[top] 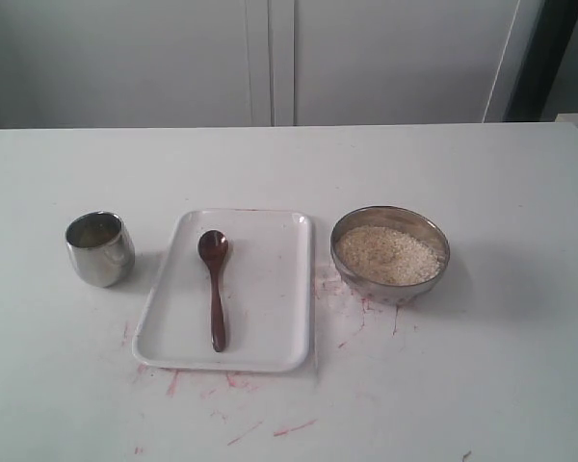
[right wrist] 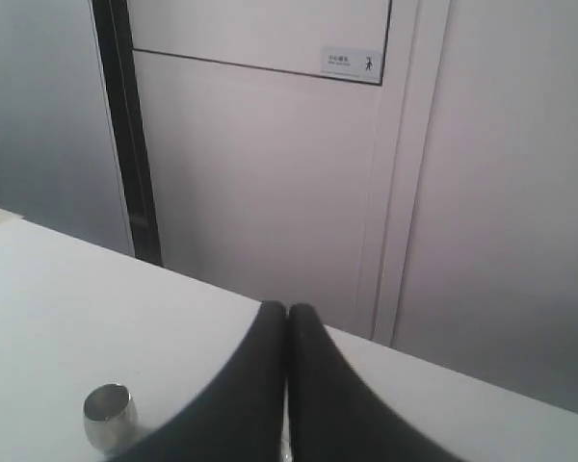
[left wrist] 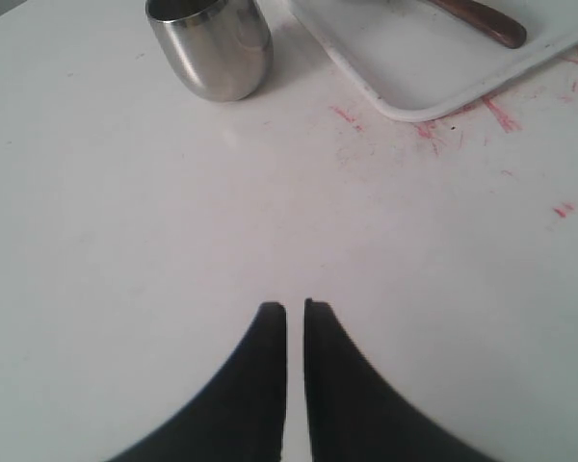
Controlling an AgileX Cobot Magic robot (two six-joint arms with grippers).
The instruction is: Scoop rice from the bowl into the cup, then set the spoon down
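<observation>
The dark wooden spoon lies lengthwise on the white tray, its small bowl toward the far side. The shiny cup stands left of the tray, and the metal bowl stands to the right, holding pale rice. Neither gripper appears in the exterior view. In the left wrist view my left gripper hangs over bare table, its jaws almost touching with nothing between them; the cup and the spoon's handle end lie ahead. My right gripper is shut and empty, with the cup far off.
Red scribble marks stain the white table around the tray's near edge and by the bowl. White cabinet doors stand behind the table, with a dark vertical strip at the right.
</observation>
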